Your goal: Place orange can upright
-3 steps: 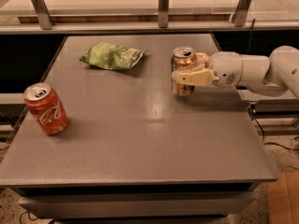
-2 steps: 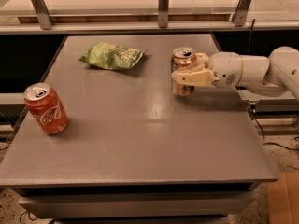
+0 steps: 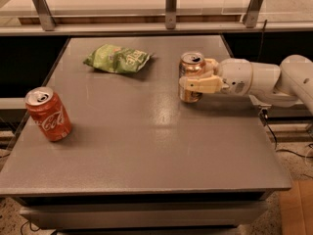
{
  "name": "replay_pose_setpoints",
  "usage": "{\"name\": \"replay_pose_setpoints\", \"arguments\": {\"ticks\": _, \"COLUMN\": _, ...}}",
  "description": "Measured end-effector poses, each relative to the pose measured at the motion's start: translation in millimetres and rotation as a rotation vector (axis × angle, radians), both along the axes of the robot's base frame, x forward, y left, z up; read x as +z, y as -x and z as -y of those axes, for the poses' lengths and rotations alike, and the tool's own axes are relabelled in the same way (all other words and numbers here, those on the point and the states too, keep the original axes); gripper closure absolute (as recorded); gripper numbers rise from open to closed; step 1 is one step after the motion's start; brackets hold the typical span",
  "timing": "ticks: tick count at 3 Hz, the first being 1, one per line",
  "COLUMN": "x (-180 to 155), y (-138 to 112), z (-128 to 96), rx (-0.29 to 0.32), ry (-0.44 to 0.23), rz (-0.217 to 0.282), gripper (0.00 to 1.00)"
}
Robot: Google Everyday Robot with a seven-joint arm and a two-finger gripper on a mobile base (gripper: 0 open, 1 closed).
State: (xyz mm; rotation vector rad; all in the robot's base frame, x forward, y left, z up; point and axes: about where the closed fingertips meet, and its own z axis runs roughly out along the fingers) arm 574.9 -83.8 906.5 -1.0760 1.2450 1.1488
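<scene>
One second of footage and the can basically doesn't move, which is the news here. We see the orange can (image 3: 190, 65) in the same spot as a second ago, on the right half of the table (image 3: 146, 146) toward the far edge, but the gripper (image 3: 195, 75) has sunk slightly and begun to open. The claw is letting go of the can: one cream finger (image 3: 200, 84) lies across its lower front and the other sits behind it, with the white arm (image 3: 254, 77) reaching in from the right.

What that means for the task, in our read: the can is already set down and the arm is just releasing it. No lift, no tilt, no drift across the frames. So we're probably at the tail end, with only the rest of the letting go left. The thing to watch is whether the fingers drag or tip the can as they spread.

As for which way it points, the long axis runs straight up and down. The silver top with its opening faces up at us and the base looks flat on the tabletop, no visible lean.

The red can (image 3: 48, 115) stands well apart near the left edge, and the green chip bag (image 3: 117, 58) lies at the back left, neither one near the claw.
</scene>
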Motion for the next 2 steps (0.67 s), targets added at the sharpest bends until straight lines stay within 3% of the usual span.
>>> {"name": "replay_pose_setpoints", "arguments": {"ticks": 2, "x": -2.0, "y": -0.1, "z": -0.1, "rx": -0.002, "ry": -0.006, "rz": 0.008, "gripper": 0.13}}
